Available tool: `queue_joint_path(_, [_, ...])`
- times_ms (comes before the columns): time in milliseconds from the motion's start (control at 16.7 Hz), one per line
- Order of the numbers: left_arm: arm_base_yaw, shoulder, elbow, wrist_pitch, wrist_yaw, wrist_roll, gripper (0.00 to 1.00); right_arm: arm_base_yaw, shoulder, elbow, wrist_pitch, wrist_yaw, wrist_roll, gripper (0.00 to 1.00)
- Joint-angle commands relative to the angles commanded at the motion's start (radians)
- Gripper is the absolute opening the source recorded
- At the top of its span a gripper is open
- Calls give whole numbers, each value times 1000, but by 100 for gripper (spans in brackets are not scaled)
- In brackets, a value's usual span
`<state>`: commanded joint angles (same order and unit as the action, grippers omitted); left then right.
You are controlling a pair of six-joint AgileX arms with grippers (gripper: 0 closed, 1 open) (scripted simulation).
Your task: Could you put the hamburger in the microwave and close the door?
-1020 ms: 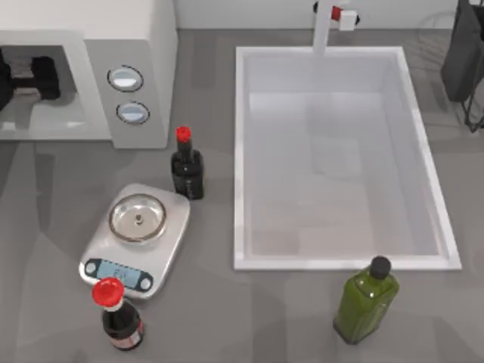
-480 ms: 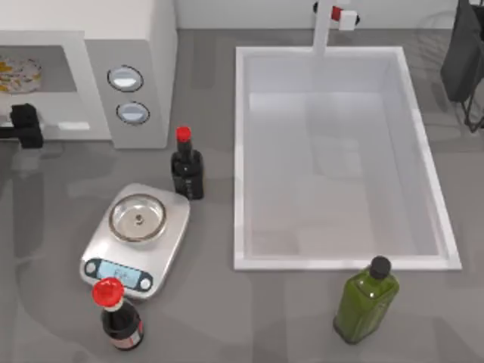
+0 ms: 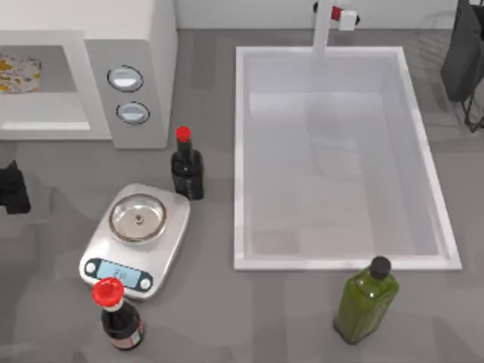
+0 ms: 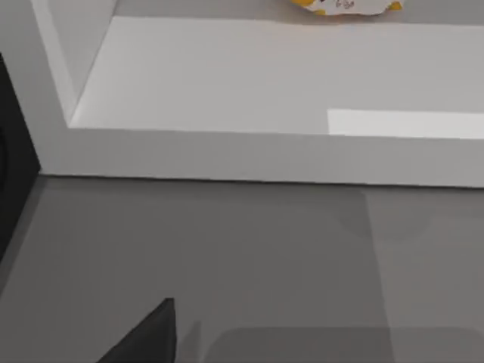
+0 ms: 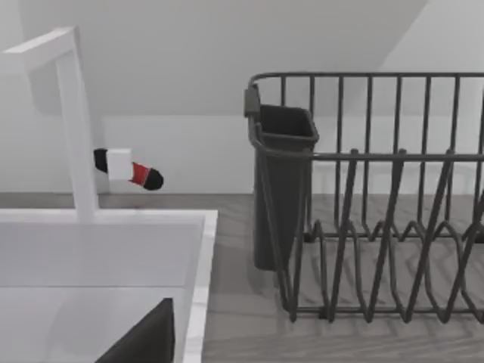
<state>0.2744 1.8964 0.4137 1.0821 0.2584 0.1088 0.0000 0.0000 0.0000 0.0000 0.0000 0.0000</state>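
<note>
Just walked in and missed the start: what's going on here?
The hamburger lies inside the microwave, deep in its cavity. The left gripper is out over the table in front of the microwave, at the table's left edge, holding nothing. The cavity stands open, so closing the door is what remains. The right arm is parked at the far right, by the dish rack beside the sink.

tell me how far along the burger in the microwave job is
Done: the hamburger already lies inside the microwave, at the back of its cavity. In hand: nothing is held; the left gripper sits on the table's left edge, in front of the open cavity. Left: closing the door. The cavity front is uncovered in the top and left wrist views.
</note>
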Motion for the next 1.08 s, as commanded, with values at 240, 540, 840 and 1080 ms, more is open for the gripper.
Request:
queue_joint_path(240, [2,-4,-10,7,2,1,100,0,0,0,0,0,0,100])
queue_joint_path(540, [-2,-67,12,-68,-2,0,100,0,0,0,0,0,0,100])
queue_joint_path(840, [-4,-275,65,-375,-4,-1,100,0,0,0,0,0,0,100])
queue_joint_path(1080, [-3,-437,114,-570,-6,-2,100,0,0,0,0,0,0,100])
